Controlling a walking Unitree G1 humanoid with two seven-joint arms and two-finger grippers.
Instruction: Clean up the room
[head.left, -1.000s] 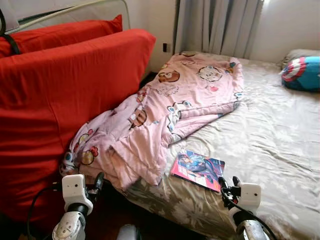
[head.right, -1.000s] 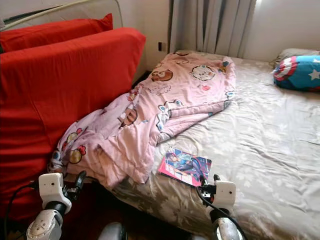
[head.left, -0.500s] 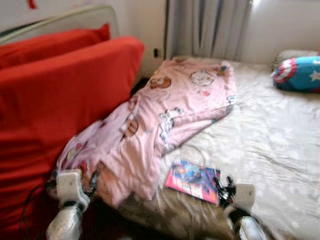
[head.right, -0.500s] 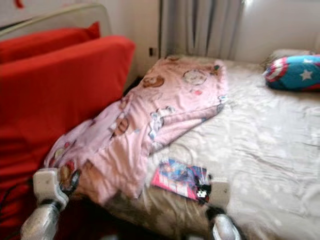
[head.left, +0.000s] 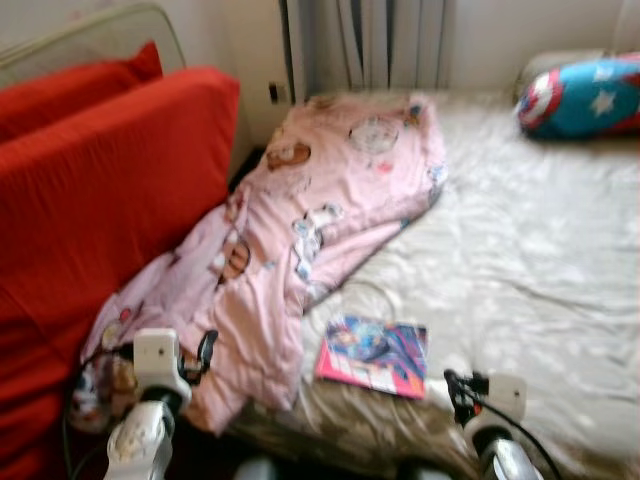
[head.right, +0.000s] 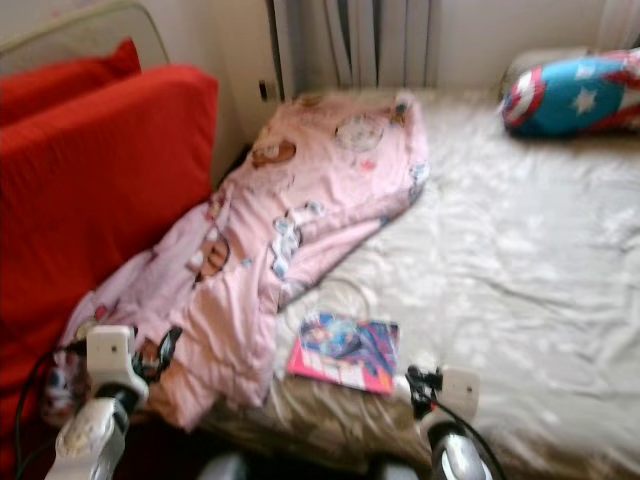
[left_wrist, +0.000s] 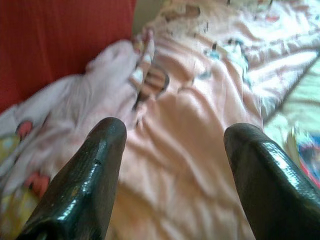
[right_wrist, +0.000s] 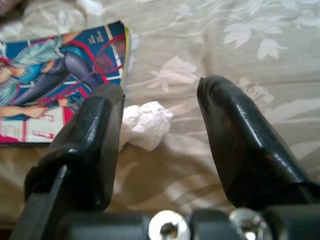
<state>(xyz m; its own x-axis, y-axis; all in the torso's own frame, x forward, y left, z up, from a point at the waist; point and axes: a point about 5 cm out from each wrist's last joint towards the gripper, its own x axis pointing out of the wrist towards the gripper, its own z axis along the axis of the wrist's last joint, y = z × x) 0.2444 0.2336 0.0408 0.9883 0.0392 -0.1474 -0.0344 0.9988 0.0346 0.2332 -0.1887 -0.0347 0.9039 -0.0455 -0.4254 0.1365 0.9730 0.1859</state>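
A bed with a pale floral sheet lies ahead, blurred in the head views. A pink cartoon-print blanket sprawls from the 12 o'clock end of the bed down to about 8 o'clock, draping over the edge beside a red cushion at 9 o'clock. A comic book with a bright cover lies flat on the sheet near the foot, just beside the blanket's hem. A crumpled white tissue, or so it seems, rests on the sheet touching the book's corner. A blue and red star-shield pillow sits at 1 o'clock.

The right gripper hovers low at 5 o'clock, fingers spread, with the tissue between them. The left gripper is at 7 o'clock, fingers spread above the blanket's hanging end.
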